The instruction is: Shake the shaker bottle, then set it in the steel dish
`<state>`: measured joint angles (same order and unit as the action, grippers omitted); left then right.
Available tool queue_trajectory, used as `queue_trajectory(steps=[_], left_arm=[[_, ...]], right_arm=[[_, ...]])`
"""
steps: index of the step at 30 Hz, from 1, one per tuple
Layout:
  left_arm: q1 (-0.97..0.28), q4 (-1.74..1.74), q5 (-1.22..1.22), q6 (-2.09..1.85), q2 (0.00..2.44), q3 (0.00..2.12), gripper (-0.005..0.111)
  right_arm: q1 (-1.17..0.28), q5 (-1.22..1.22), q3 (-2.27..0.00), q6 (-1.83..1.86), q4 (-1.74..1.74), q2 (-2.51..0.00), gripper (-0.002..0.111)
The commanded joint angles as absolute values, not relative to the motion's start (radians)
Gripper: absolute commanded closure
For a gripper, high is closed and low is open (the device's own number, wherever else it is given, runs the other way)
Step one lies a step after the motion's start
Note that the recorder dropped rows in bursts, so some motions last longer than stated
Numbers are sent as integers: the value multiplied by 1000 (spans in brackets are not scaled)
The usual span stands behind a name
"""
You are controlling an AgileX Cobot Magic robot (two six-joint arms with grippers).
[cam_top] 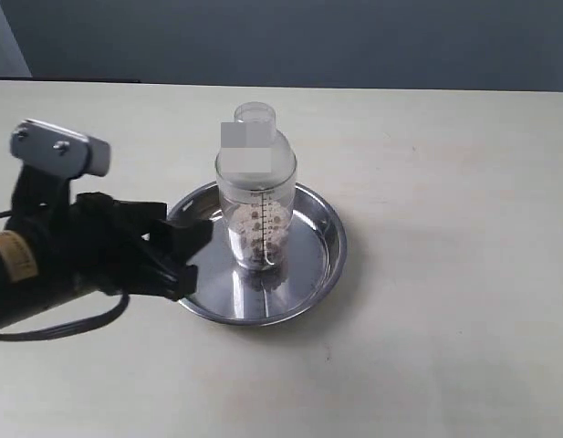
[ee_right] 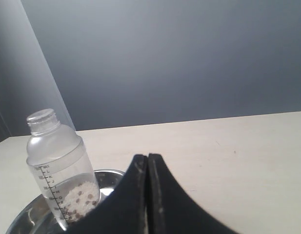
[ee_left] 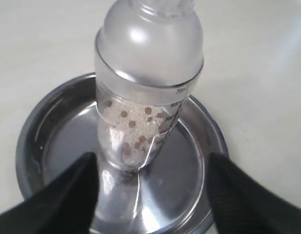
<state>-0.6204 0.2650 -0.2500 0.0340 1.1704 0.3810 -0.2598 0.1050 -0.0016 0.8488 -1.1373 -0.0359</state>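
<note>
The shaker bottle point(cam_top: 255, 187) stands upright in the middle of the steel dish point(cam_top: 313, 274), its frosted dome and narrow cap on top, white and brown granules at the bottom. My left gripper point(cam_top: 182, 246) sits open at the dish's left rim, a short way from the bottle, holding nothing. In the left wrist view the bottle point(ee_left: 145, 87) rises from the dish point(ee_left: 38, 131) beyond my black fingertips point(ee_left: 72, 190). My right gripper point(ee_right: 148, 161) is shut and empty, away from the bottle point(ee_right: 60, 170) and dish point(ee_right: 28, 222); it is out of the exterior view.
The dish rests on a pale cream table point(cam_top: 445, 182) with a dark wall behind it. A black cable point(cam_top: 62, 327) trails from the left arm across the table's left side.
</note>
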Motion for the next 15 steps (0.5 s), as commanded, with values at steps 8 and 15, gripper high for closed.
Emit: queue_trajectory(steps=[8,15], left_arm=[[-620,748,-509,-470,875,184,104],[-613,817,-615,-721,873,177,106]], right_arm=[[-259,98,0,852,-1134,-32,109],[-259,98,0,852,-1134,-32,109]])
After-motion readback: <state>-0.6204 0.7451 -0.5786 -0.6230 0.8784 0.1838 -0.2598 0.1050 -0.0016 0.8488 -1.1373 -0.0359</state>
